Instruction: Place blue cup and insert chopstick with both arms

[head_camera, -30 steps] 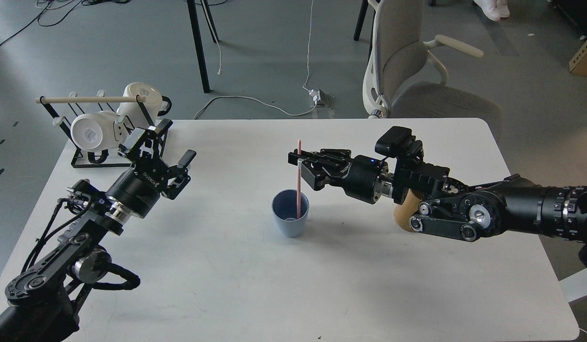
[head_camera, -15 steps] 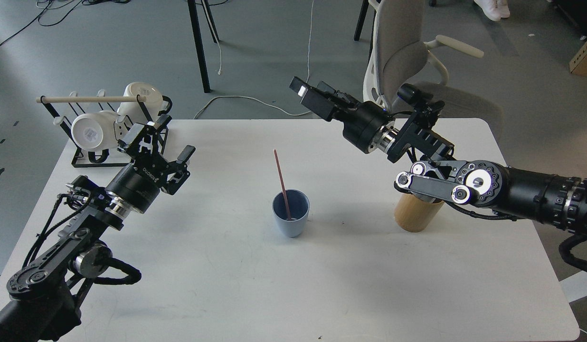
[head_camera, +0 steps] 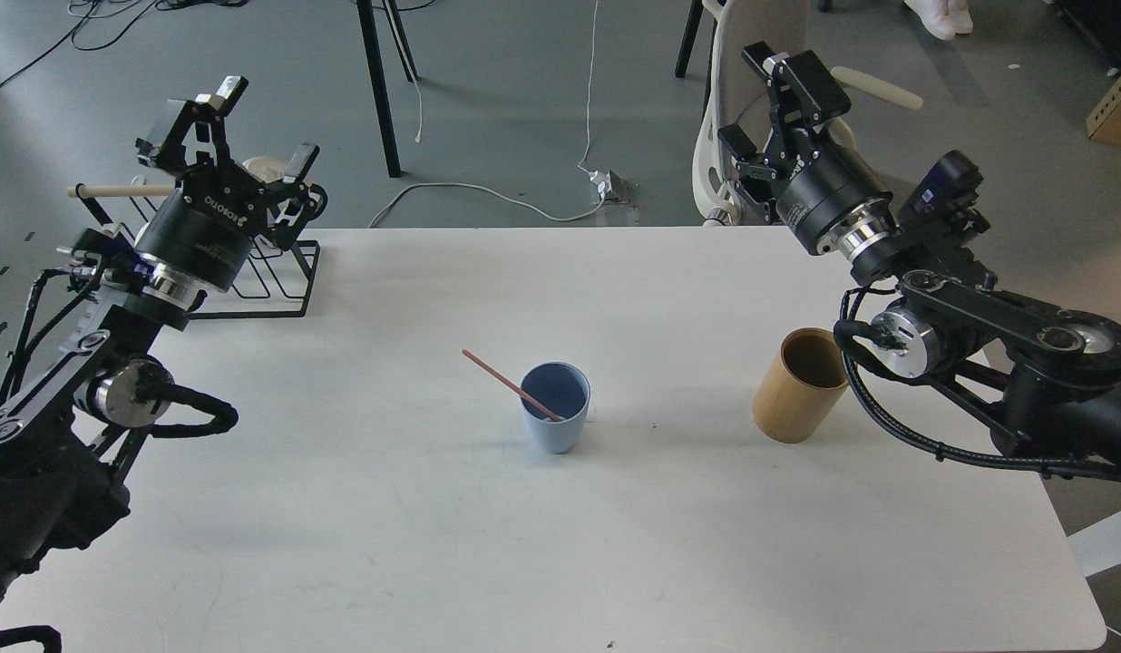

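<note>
my left claw point(head_camera: 225, 127) blocks most of the mug rack point(head_camera: 279, 272) behind it, so only a sliver of white mug point(head_camera: 266, 166) and parts of the wooden bar point(head_camera: 116, 190) and black wire frame show. the chair point(head_camera: 751, 54) behind my right claw point(head_camera: 769, 100) is mostly covered too. since half a second ago both arms have swung up and back toward the table's point(head_camera: 615, 544) far corners, and the pink stick point(head_camera: 511, 387) has tipped from a steep lean to a low slant, its top end out past the left rim. the blue cup point(head_camera: 555, 419) stands upright mid-table with the stick's lower end inside it, well apart from both claws. the bamboo holder point(head_camera: 799, 386) is now fully visible near my right arm. both claws are spread and empty.
</note>
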Robot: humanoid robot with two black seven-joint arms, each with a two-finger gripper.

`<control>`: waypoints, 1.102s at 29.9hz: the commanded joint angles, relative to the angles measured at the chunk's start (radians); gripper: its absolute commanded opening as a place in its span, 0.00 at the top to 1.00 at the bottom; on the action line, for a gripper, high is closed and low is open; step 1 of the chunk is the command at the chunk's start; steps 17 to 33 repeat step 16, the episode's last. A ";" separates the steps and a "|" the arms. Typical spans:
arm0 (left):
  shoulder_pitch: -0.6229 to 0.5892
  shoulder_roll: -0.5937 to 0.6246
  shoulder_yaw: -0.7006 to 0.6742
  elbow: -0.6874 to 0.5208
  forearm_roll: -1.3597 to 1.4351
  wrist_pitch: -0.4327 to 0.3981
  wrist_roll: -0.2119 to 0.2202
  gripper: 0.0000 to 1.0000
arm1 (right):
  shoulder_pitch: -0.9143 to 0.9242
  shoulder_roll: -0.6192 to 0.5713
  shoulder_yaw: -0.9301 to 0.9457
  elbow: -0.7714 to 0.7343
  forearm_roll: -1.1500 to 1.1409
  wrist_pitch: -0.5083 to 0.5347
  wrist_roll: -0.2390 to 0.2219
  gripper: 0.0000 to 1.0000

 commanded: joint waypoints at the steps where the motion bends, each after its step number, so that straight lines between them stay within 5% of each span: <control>1: -0.006 0.004 0.001 0.000 -0.006 0.000 0.000 0.05 | -0.063 0.039 0.115 0.003 0.006 0.009 0.000 0.01; 33: -0.012 -0.002 -0.001 0.000 -0.069 0.000 0.000 0.03 | -0.108 0.148 0.254 0.001 0.005 -0.011 0.000 0.01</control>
